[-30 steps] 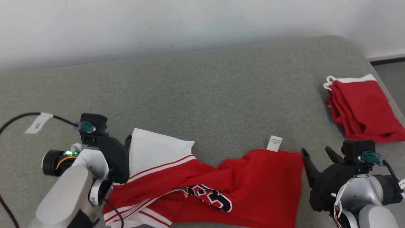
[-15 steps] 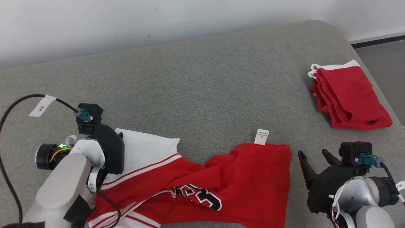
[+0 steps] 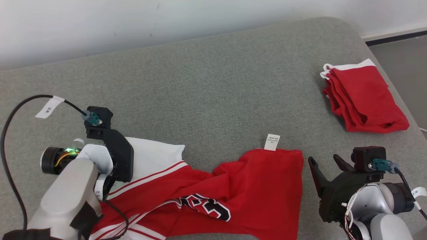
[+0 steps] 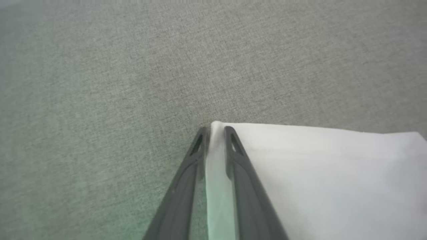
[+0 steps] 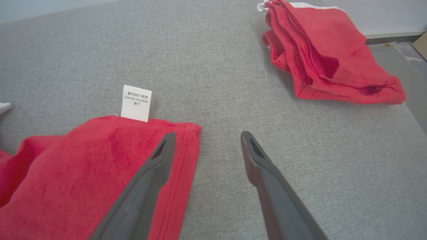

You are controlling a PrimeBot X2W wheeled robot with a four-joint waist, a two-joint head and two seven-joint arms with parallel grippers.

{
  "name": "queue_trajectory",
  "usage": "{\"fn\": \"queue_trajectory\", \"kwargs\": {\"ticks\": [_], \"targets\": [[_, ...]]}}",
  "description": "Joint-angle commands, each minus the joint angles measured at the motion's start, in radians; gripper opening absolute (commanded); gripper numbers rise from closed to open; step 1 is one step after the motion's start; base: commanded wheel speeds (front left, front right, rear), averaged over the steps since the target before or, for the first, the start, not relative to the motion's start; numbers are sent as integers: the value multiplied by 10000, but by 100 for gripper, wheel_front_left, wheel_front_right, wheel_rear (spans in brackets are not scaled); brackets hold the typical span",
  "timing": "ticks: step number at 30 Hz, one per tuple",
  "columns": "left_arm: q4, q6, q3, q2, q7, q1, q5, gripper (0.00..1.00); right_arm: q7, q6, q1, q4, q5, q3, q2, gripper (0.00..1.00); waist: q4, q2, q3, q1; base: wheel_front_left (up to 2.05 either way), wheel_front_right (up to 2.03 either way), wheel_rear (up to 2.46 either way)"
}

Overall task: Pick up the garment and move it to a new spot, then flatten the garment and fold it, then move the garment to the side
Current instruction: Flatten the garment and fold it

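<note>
The garment (image 3: 253, 190), a red jersey with white trim and a black number, lies crumpled along the near edge of the grey cushion (image 3: 213, 83). Its white part (image 3: 153, 156) is at the left, and a white label (image 3: 272, 142) sticks out of the far hem. In the left wrist view my left gripper (image 4: 216, 133) is closing on the garment's white corner (image 4: 317, 173), with cloth between the fingers. My right gripper (image 3: 323, 159) stands open just right of the red corner (image 5: 186, 133); in the right wrist view (image 5: 207, 135) one finger overlaps the hem.
A folded pile of red cloth (image 3: 363, 96) with white edging lies at the far right near the cushion's edge, also seen as the pile (image 5: 330, 56). Grey floor (image 3: 400, 50) begins beyond that edge. A black cable (image 3: 20, 103) loops at the left.
My left gripper is closing onto the garment's white corner. The head camera has shifted, so the whole scene sits higher and further left. The right gripper stays open by the hem.
</note>
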Motion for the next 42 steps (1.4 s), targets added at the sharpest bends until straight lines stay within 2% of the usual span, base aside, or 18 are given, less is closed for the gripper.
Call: {"fn": "queue_trajectory", "kwargs": {"ticks": [1, 7, 10, 16, 19, 23, 35, 41, 42], "targets": [[128, -113, -60, -42, 56, 53, -127, 0, 23, 12, 17, -42, -40, -30, 7, 100, -4, -1, 7, -1, 0, 0, 0], [-116, -415, 81, 107, 30, 177, -366, 0, 341, 12, -67, -134, -162, -154, -100, 100, 68, -1, -34, -1, 0, 0, 0], [-333, -585, 219, 283, 111, 229, -620, 0, 840, 12, -300, -185, -343, -272, -244, 100, 156, -1, -46, -1, 0, 0, 0], [-1064, -824, 661, 626, 250, 391, -1205, 0, 1699, 12, -1104, -77, -807, -428, -793, 100, 313, -1, 4, -1, 0, 0, 0], [-1568, -787, 826, 806, 432, 420, -1478, 0, 2085, 12, -1624, 433, -827, -473, -1041, 100, 417, -1, 132, -1, 0, 0, 0], [-2040, -632, 875, 1021, 664, 443, -1482, 0, 2498, 12, -1810, 974, -757, -392, -1023, 100, 501, -1, 300, -1, 0, 0, 0], [-2874, -234, 949, 1221, 911, 617, -1559, 0, 2526, 12, -2050, 1929, -150, 390, -1110, 100, 660, -1, 627, -1, 0, 0, 0], [-3006, -128, 1024, 1311, 921, 477, -1621, 0, 2365, 12, -2378, 2585, -5, 820, -1138, 95, 682, -1, 716, -1, 0, 0, 0], [-3027, -119, 1032, 1328, 936, 444, -1630, 0, 2379, 12, -2415, 2711, 23, 897, -1137, 89, 693, -1, 734, -1, 0, 0, 0]]}}
